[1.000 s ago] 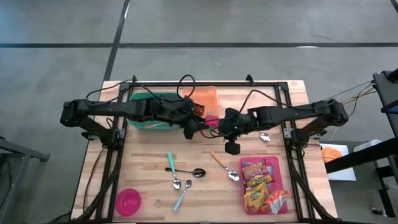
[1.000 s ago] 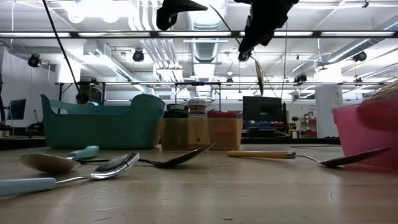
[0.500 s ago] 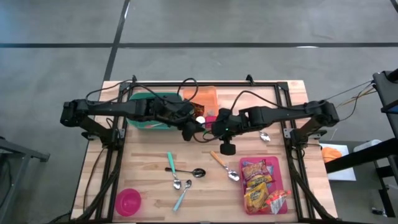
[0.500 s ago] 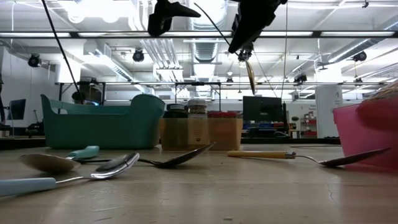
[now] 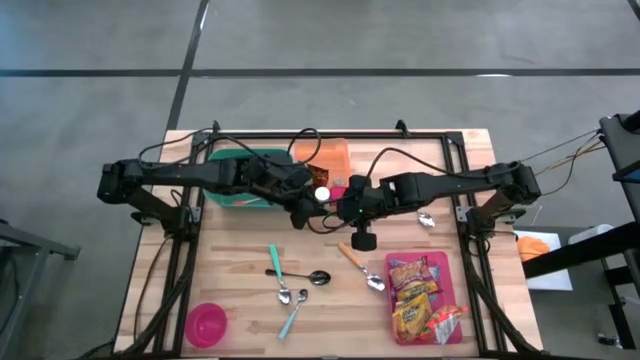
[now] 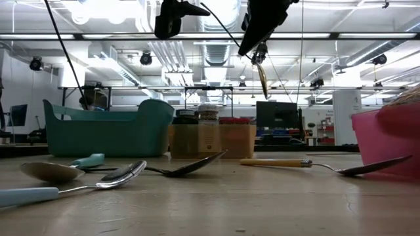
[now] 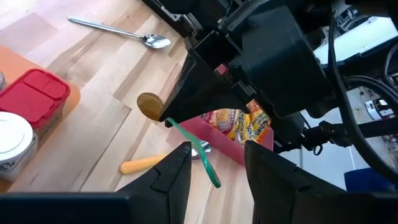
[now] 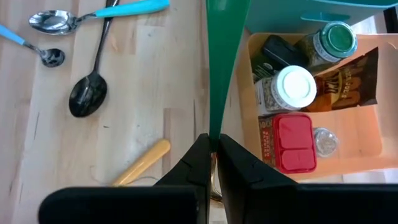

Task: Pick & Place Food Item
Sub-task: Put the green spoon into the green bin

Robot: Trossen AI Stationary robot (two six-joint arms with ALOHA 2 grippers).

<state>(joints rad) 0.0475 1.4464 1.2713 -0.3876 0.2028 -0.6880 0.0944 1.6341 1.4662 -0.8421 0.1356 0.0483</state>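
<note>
Left arm: reached toward table centre; left gripper [image 5: 303,213] fingers parted.
Right arm: reached inward, facing it; right gripper [image 5: 340,212] fingers [image 8: 200,163] pressed together.

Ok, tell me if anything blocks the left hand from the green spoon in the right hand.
Nothing visible does. The green spoon sticks handle-first out of the shut right hand, its tip between the fingers of the open left hand.

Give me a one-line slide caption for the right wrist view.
Right tool shut on a green-handled spoon, above the table beside the orange bin of jars.
</note>
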